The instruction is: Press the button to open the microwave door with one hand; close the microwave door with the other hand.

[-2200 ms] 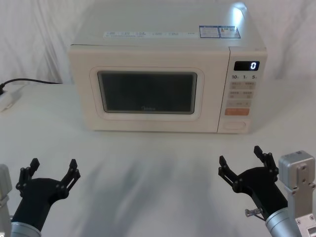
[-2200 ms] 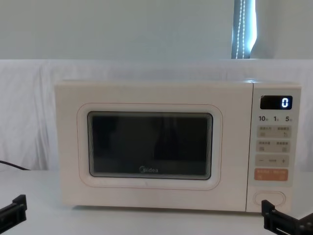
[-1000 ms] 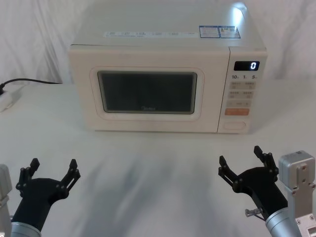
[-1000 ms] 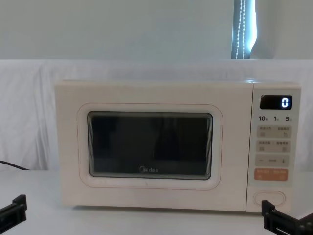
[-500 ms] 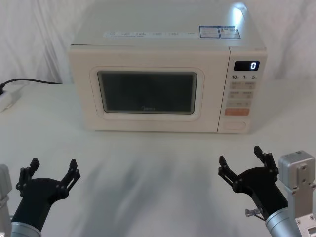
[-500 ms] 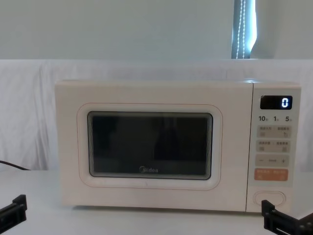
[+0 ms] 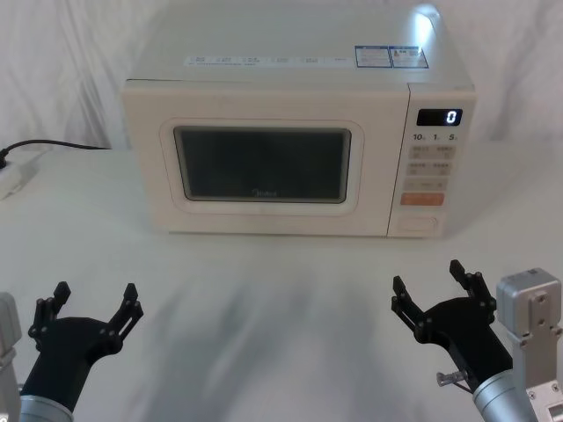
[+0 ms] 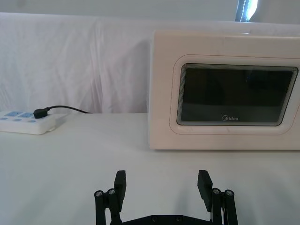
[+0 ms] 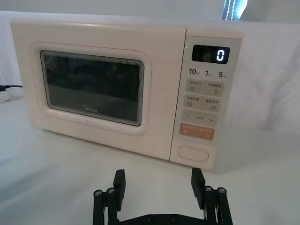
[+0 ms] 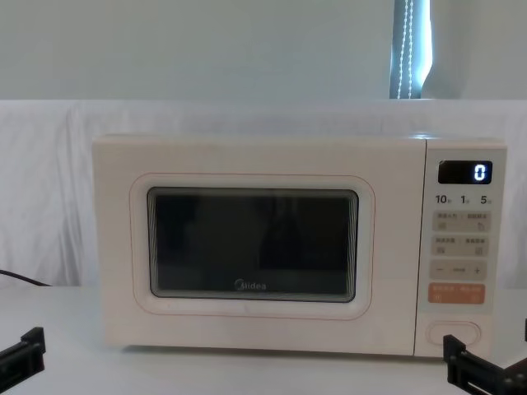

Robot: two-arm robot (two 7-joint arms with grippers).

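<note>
1. Your right gripper hangs low over the table, fingers spread wide, well short of the button. Left gripper sits parked at your left, wide too, holding nothing.
2. Button: wide cream pill, bottom of the panel, under the orange button. The door lies flush shut on the microwave; the display reads 0.
3. The left wrist view gives you a power strip left of the microwave.
</note>
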